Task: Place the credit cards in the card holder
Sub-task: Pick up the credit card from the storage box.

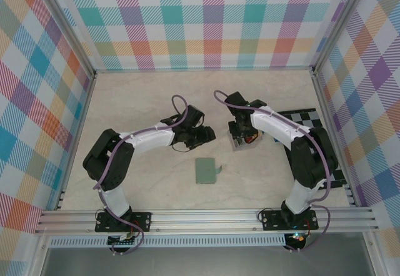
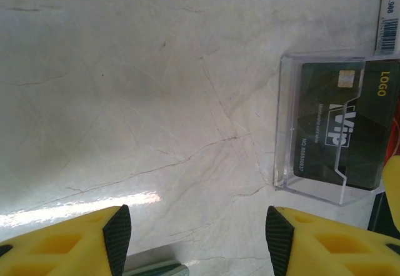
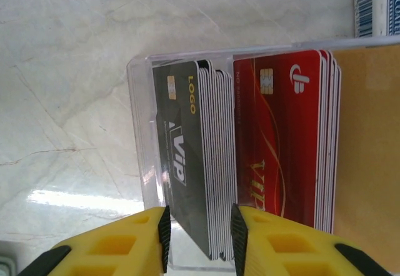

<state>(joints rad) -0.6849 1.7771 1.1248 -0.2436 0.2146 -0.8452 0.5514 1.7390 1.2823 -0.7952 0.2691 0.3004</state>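
Straddling edges of dark credit cards point(image 3: 190, 157), right claw point(image 3: 200, 229).

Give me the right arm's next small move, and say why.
Probably lower a little. The right fingers seem still open over the dark card stack, which stands inside the clear box, so they must come down around it before closing.
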